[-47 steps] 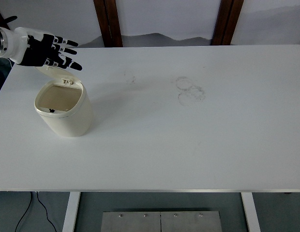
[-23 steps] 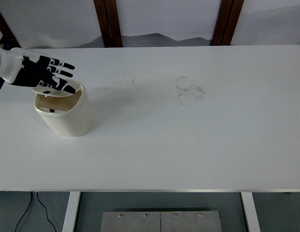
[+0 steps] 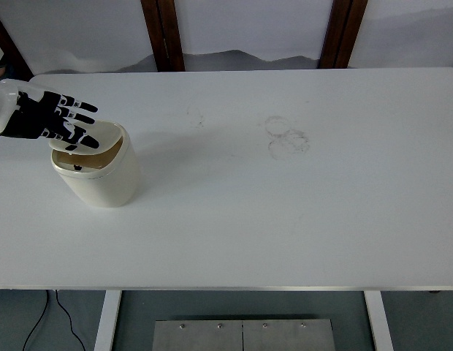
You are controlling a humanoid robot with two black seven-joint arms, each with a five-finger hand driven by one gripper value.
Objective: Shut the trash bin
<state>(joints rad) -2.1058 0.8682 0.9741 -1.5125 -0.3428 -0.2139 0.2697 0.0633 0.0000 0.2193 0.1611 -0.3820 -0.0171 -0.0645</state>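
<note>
Now the left hand (image 3: 55,123) lies flat on the lid (image 3: 95,137) of the trash bin (image 3: 95,172), its fingers spread and straight, grasping nothing, only pressing down from above. A second ago the lid stood propped up behind the opening with the hand just touching its top edge; half a second ago it had tipped well forward; at this moment it sits much lower, tilted over the mouth of the bin, with a brownish strip of the interior showing along the near and right side of the rim. So the closing is nearly done but not finished, as far as can be judged: the lid does not look seated. The bin stands toward the left end of the white table (image 3: 285,219), near the far-left corner and well apart from the faint ring marks (image 3: 287,137) further right; it has kept its place through the push. Whether the fingertips reach past the lid's front edge is hard to tell from this angle. What seems to remain is a last press downward until the gap disappears. No right hand is in view.
</note>
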